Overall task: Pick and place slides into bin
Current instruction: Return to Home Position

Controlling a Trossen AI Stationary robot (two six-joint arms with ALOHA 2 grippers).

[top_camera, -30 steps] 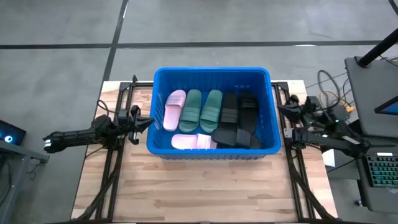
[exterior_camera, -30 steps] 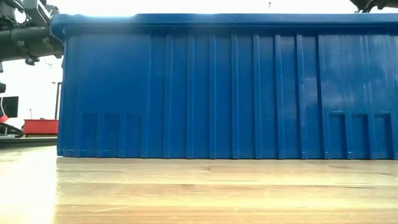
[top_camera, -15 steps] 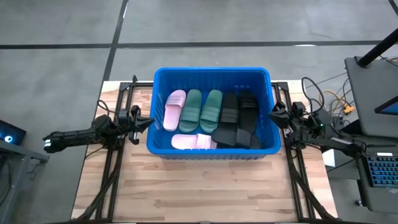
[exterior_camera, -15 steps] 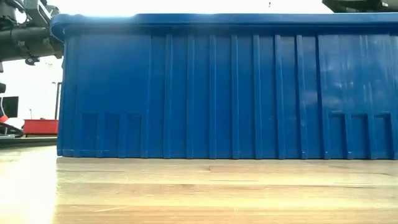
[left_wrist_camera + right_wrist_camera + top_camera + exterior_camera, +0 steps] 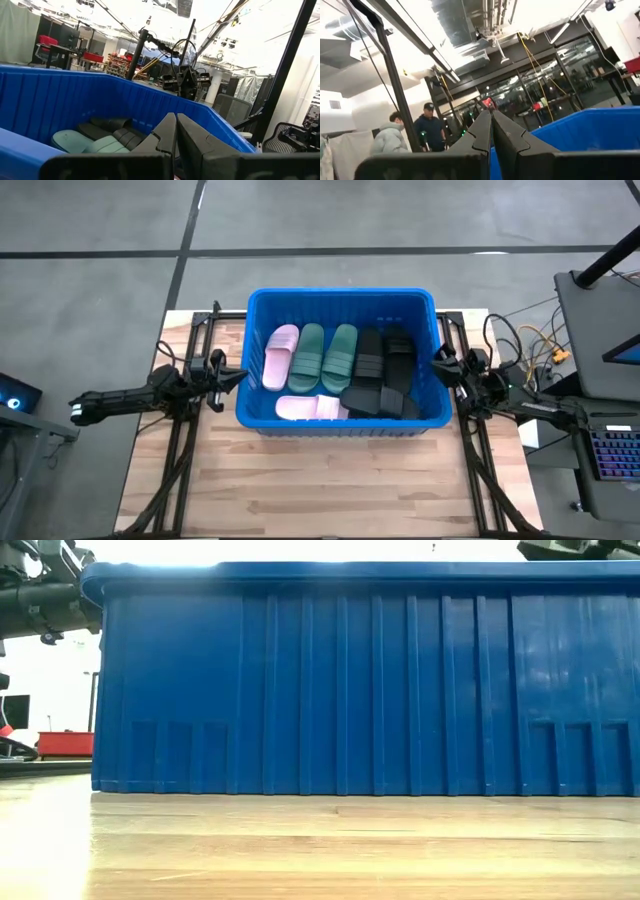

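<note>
The blue bin (image 5: 255, 415) stands on the wooden table and holds several slides: two light pink (image 5: 279, 356), two sage green (image 5: 322, 357) and several black (image 5: 385, 375), lying on its floor and on one another. My left gripper (image 5: 240, 375) is shut and empty just outside the bin's left wall, pointing at it; the left wrist view shows its shut fingers (image 5: 175, 131) above the rim. My right gripper (image 5: 437, 363) is shut and empty at the bin's right rim, tipped upward (image 5: 491, 127).
The bin (image 5: 360, 680) fills the low view, with bare wooden table (image 5: 330, 490) in front of it. Metal arm frames flank the bin. A desk with keyboard and cables (image 5: 600, 450) stands off the table's right. Two people (image 5: 415, 135) show far back in the room.
My right arm has edged its shut gripper slightly lower and inward at the bin's right rim while tipping it upward. My left arm and the slides have kept still.
</note>
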